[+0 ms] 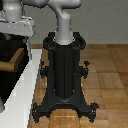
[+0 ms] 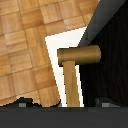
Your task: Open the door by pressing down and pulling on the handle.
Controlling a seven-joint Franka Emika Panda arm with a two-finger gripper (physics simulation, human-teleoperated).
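The black pedestal (image 1: 64, 75) stood mid-scene on the wood floor (image 1: 107, 75). The dark door (image 1: 9, 65) in its white frame (image 1: 27, 82) lay at nine o'clock from it. The brass handle (image 2: 73, 82) projected from the door, its lever between the fingers (image 2: 22, 102), which stood wide, gripping nothing.

Grey-white arm (image 1: 64, 22), black pedestal (image 1: 64, 70)
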